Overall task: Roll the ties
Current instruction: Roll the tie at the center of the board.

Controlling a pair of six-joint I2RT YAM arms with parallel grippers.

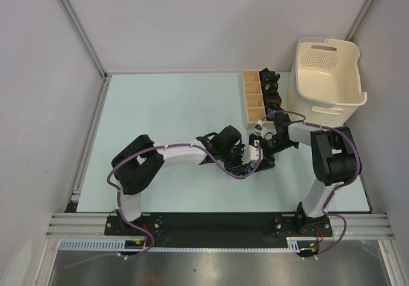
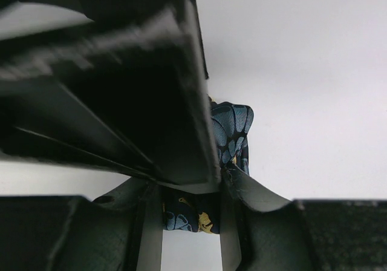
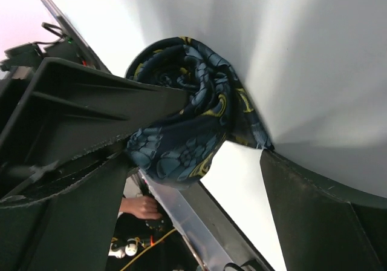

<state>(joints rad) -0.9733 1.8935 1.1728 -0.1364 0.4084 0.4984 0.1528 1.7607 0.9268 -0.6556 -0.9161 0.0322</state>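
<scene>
The left gripper [image 2: 190, 212] was closed on the floral tie [image 2: 233, 132], whose rolled coil was pinched between its jaws. The right gripper [image 3: 199, 162] was spread wide about the same coil (whether either finger touched the fabric could not be told). The tie was found over the table [image 1: 172, 107], right of its middle and nearer the right edge. It lay just before the wooden box [image 1: 253, 97], in which other coiled ties [image 1: 271, 89] were lodged. The basket [image 1: 326, 75] was set at the far right corner.
</scene>
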